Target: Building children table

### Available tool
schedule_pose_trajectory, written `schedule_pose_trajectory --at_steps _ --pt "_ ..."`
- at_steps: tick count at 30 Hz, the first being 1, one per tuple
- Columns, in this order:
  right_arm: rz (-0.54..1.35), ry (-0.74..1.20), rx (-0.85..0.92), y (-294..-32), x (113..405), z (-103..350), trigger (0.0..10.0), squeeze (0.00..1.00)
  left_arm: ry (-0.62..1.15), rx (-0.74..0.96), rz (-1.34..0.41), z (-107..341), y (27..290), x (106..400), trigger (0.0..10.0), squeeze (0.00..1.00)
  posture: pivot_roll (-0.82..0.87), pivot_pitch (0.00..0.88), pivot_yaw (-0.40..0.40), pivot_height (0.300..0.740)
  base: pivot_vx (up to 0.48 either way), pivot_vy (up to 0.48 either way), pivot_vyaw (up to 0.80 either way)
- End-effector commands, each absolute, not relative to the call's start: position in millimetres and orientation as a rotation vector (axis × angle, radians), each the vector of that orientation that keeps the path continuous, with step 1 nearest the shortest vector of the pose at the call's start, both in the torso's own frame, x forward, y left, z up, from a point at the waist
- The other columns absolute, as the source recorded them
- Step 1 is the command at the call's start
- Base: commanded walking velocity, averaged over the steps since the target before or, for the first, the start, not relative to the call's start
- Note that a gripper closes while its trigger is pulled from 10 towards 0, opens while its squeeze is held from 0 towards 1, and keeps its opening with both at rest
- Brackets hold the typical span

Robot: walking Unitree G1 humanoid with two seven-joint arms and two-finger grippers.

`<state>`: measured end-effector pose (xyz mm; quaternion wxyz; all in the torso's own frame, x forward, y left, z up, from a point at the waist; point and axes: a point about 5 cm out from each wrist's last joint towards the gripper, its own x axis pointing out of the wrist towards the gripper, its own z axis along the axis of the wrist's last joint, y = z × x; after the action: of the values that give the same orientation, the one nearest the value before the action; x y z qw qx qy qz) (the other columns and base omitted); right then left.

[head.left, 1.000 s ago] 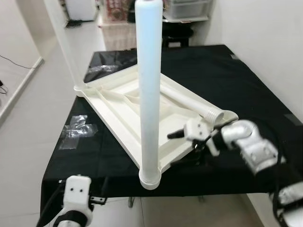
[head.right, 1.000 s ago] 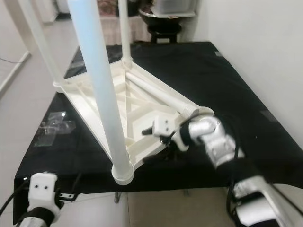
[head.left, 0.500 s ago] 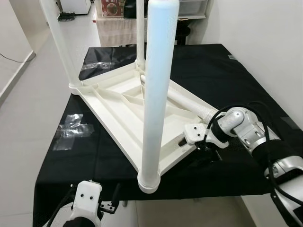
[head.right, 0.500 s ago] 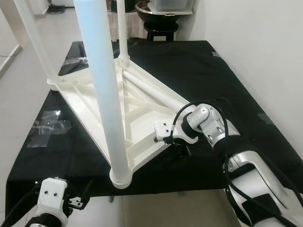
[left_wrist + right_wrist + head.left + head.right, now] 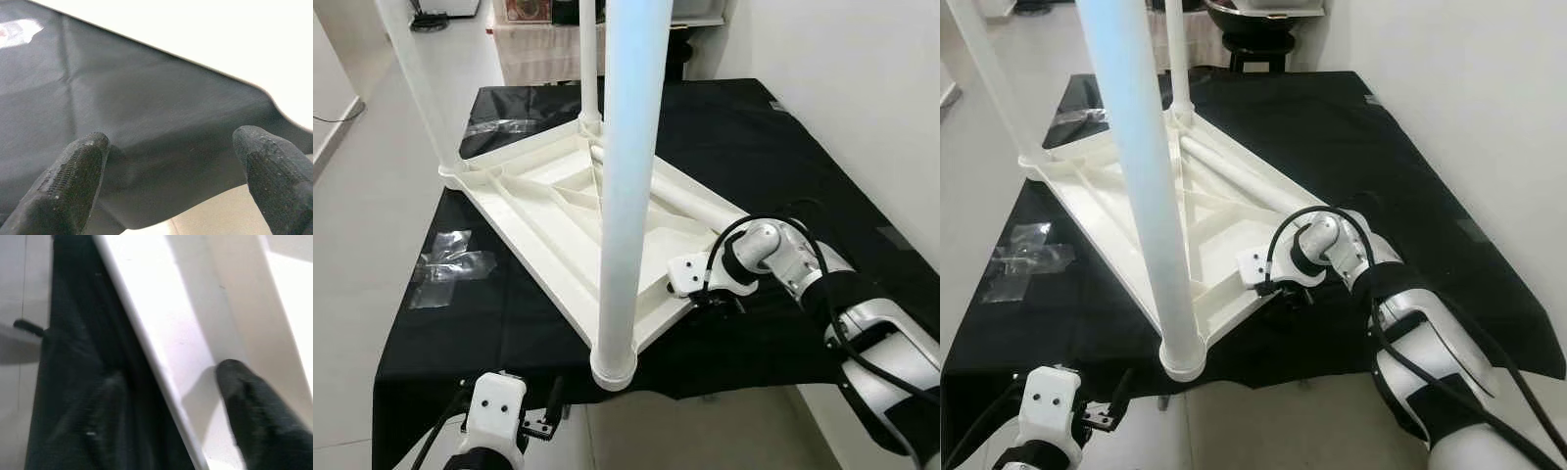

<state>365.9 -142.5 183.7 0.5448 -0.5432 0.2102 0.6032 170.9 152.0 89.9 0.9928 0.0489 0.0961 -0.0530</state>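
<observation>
— three legs already stand up from the white tabletop, which lies upside down on the black cloth; a fourth leg lies loose across it.

— and the grip?

— right gripper straddles the tabletop's near edge, one finger over the rim; whether it is clamped cannot be told. left gripper hangs spread apart below the cloth's front edge.

— how will it handle?

— likely light, stiff, smooth plastic; take it by the ribbed rim, not the tall legs.
</observation>
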Motion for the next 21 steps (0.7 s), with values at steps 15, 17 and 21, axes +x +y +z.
schedule_pose_trajectory --at_steps 15,17,21 --pt "1.449 0.329 -0.913 -96 373 198 0.0 0.0 0.205 0.117 -0.107 89 153 171 10.0 0.0 0.09 0.159 -0.06 0.74 0.0 0.0 0.0" --pt "1.428 0.31 -0.868 -92 375 201 0.0 0.0 0.205 0.117 -0.107 89 153 171 10.0 0.0 0.09 0.158 -0.058 0.74 0.0 0.0 0.0" --pt "1.37 0.277 -0.759 -82 379 205 0.0 0.0 0.206 0.119 -0.109 89 153 171 10.0 0.0 0.09 0.156 -0.055 0.74 0.0 0.0 0.0"
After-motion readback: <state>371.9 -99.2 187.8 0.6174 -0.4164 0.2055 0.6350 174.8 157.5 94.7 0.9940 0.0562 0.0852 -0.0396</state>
